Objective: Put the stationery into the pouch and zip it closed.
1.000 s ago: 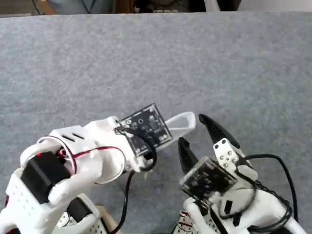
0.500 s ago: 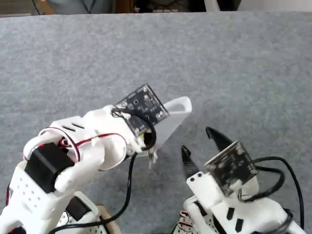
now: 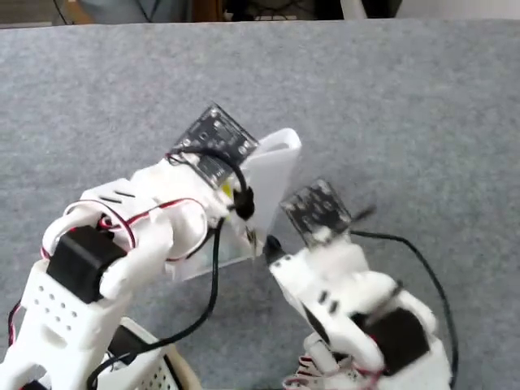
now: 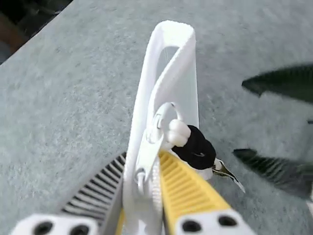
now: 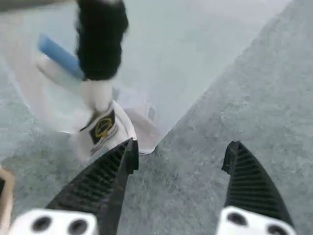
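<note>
My left gripper (image 4: 146, 169) is shut on the edge of a translucent white pouch (image 4: 172, 63), which it holds up off the grey table. In the high view the pouch (image 3: 272, 162) sticks out past the left arm's wrist board. A black zipper pull (image 4: 195, 147) with a white bead hangs by the yellow finger. My right gripper (image 5: 183, 147) is open just short of the pouch (image 5: 195, 58), near its lower corner. A blue item (image 5: 58, 51) shows through the pouch wall, and the black pull (image 5: 100, 34) dangles in front. The right gripper's black fingers (image 4: 276, 83) stand beside the pouch.
Grey felt-like table cover (image 3: 406, 106) spreads wide and bare to the back and right. The right arm (image 3: 349, 284) stands close beside the left arm (image 3: 138, 236). Arm bases (image 3: 146, 374) sit at the near edge.
The left arm has raised the pouch and swung it back and to the left. The right arm has turned left, bringing its open gripper to the pouch's lower corner.
</note>
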### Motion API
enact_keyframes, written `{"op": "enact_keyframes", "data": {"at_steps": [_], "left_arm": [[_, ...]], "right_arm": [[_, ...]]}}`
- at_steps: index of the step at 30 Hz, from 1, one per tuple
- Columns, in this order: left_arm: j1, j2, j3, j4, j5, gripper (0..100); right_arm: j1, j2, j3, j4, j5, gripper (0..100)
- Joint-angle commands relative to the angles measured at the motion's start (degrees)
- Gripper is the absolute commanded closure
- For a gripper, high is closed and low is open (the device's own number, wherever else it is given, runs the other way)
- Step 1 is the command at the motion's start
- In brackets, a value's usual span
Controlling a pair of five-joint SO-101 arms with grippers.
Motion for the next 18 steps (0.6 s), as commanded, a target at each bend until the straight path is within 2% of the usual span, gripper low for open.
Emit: {"op": "enact_keyframes", "data": {"at_steps": [1, 5, 13, 15, 18], "left_arm": [[-2.8, 0.1, -0.6, -2.1, 1.1, 97], [-4.8, 0.1, -0.5, -3.3, 1.2, 97], [-7.1, 0.1, 2.5, -7.0, 1.2, 97], [-6.6, 0.1, 2.5, -6.9, 1.5, 97], [-6.6, -0.2, 2.2, -6.9, 4.4, 97]], "right_arm": [[-0.7, 1.5, 1.9, -3.5, -0.2, 70.7], [-1.0, 1.5, 1.5, -3.3, -0.2, 70.6], [-10.2, 1.5, -6.9, 6.5, 2.3, 70.5], [-10.1, 2.0, -5.1, 4.5, 2.1, 70.5], [-7.5, 1.6, 2.4, -6.4, 2.0, 70.7]]}}
